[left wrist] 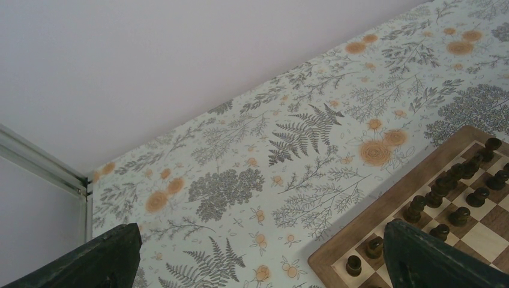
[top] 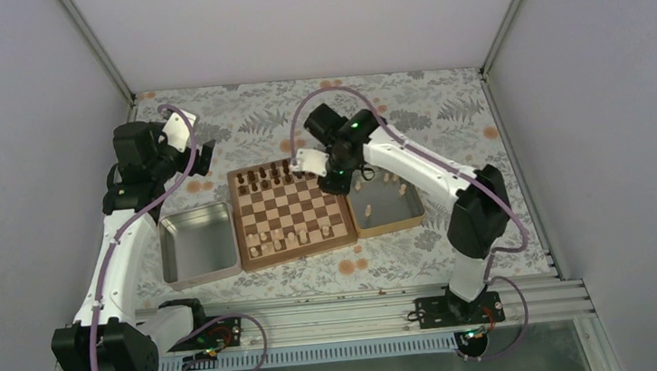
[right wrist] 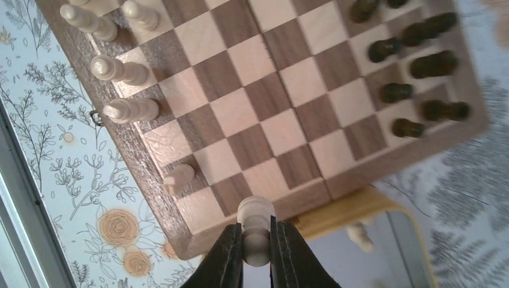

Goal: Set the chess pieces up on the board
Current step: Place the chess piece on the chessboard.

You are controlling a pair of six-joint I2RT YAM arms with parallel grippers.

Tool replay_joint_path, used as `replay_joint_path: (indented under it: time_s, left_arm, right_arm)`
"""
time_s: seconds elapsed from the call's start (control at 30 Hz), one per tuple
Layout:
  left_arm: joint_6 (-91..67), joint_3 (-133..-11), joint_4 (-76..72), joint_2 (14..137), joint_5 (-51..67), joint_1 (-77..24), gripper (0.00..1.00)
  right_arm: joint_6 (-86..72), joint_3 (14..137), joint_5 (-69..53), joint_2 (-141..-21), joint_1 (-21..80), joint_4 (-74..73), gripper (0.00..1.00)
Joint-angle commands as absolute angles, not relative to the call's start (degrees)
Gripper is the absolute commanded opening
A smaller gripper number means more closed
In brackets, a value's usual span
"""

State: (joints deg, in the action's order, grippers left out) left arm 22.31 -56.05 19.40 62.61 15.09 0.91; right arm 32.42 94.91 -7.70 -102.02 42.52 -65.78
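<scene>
The right jaws pinch a pale chess piece (right wrist: 256, 223) below its head, near a corner of the board (right wrist: 149, 183); light, smooth, probably slippery wood. The left jaws gape empty

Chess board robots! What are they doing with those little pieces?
They are setting up a chess game. The right pincer is shut on one pale piece above the right edge of the board. Dark pieces line the far side, and some pale pieces stand on the near side. More pale ones wait in the wooden tray beside it. The left pincer is open, holding nothing, past the board's far left corner.
</scene>
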Motion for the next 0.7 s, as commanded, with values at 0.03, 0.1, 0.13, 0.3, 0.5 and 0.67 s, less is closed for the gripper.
replay_joint_path:
  time_s: [0.03, 0.1, 0.13, 0.3, 0.5, 0.67]
  left_arm:
    - [22.8, -56.0, 19.2, 62.9, 15.3, 1.2, 1.00]
    - [22.8, -56.0, 19.2, 63.0, 15.2, 1.1, 1.00]
    - [22.8, -56.0, 19.1, 63.0, 15.2, 1.1, 1.00]
    - [22.9, -55.9, 19.2, 63.2, 15.3, 1.1, 1.00]
    - [22.9, -55.7, 19.1, 63.1, 15.4, 1.1, 1.00]
    - [22.8, -55.8, 19.2, 63.1, 15.4, 1.1, 1.00]
  right_arm:
    - [31.3, 96.3, -9.2, -107.4, 46.3, -68.1, 0.07]
    - [31.2, 96.1, -9.3, -108.4, 47.9, -67.8, 0.07]
    - [31.1, 95.8, -9.5, -108.9, 48.7, -67.6, 0.06]
    - [31.0, 93.8, -10.2, -109.9, 50.8, -66.2, 0.06]
    - [30.9, 92.0, -11.3, -110.6, 52.5, -65.4, 0.06]
    - [30.6, 89.8, -11.1, -111.3, 54.2, -64.1, 0.06]
